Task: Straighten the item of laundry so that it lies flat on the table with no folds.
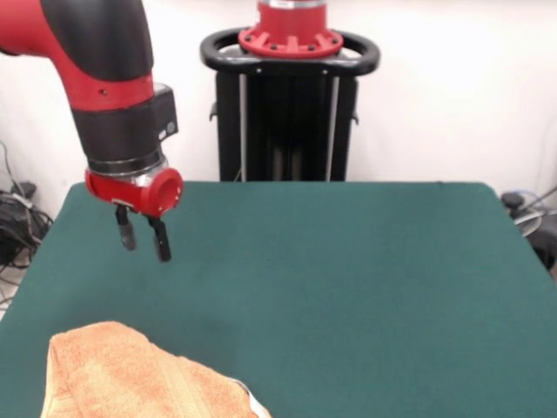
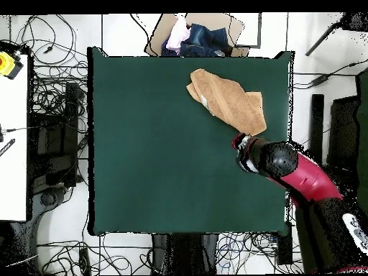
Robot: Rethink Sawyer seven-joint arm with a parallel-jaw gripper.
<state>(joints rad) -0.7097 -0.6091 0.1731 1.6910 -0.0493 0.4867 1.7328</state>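
Towel (image 1: 144,374) lies crumpled, folded over itself, on table (image 1: 348,279) near corner far from pedestal (image 1: 289,96). Gripper (image 1: 144,237) hangs above felt between pedestal and towel, apart from cloth, fingers (image 1: 162,240) fully parted, holding nothing. Overhead view alone shows full towel (image 2: 226,100) outline; wrist hides claw there.

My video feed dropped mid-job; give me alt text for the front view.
An orange-tan towel lies bunched at the near left corner of the green table. The gripper hangs open above the table behind it, touching nothing.
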